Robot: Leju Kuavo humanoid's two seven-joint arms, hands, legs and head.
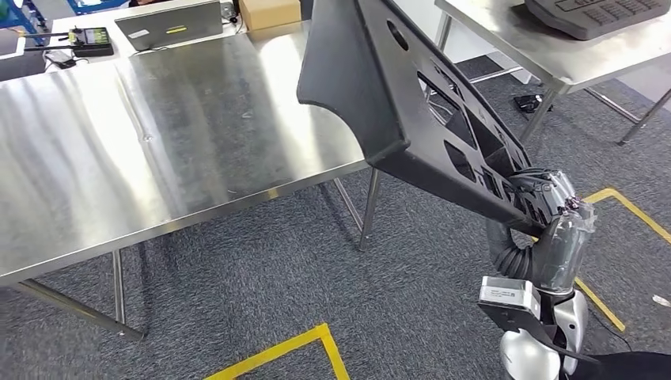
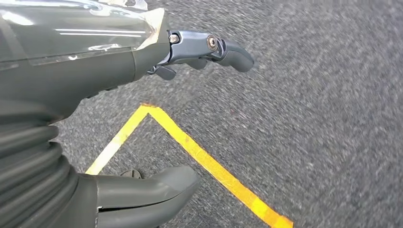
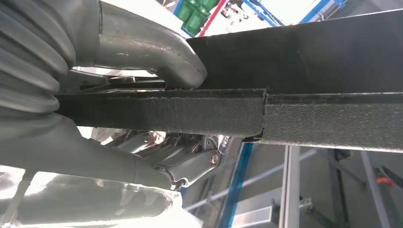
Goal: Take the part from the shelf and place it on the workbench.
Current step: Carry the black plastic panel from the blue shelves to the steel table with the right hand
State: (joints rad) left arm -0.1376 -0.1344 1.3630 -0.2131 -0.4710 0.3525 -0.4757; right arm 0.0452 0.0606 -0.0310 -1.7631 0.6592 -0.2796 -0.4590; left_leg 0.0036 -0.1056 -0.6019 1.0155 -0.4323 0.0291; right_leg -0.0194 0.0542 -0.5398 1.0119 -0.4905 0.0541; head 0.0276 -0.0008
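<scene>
The part [image 1: 396,103], a big black plastic panel with cut-out openings, is up in the air, tilted, with its upper end reaching over the near right corner of the steel workbench [image 1: 158,134] and its lower end down at the right hand [image 1: 546,202]. That right hand grips it by the lower edge; the wrist view shows the thick grey thumb [image 3: 157,52] lying on one face of the panel's edge [image 3: 285,116] and the darker fingers [image 3: 190,161] on the other, so the edge is clamped between them. The panel is not resting on the tabletop. The left hand [image 2: 157,118] hangs over the grey carpet [image 2: 309,118], above a corner of yellow floor tape [image 2: 199,154], with its fingers [image 2: 228,52] apart from the thumb and nothing between them. At the far end of the workbench sit an open grey laptop [image 1: 170,24], a cardboard box [image 1: 269,12] just beside it, and a small black handheld controller [image 1: 83,39]. Off to the right stands a second steel table [image 1: 546,51], carrying another dark moulded piece [image 1: 593,16]. More yellow tape [image 1: 301,348] marks the carpet near the robot.
</scene>
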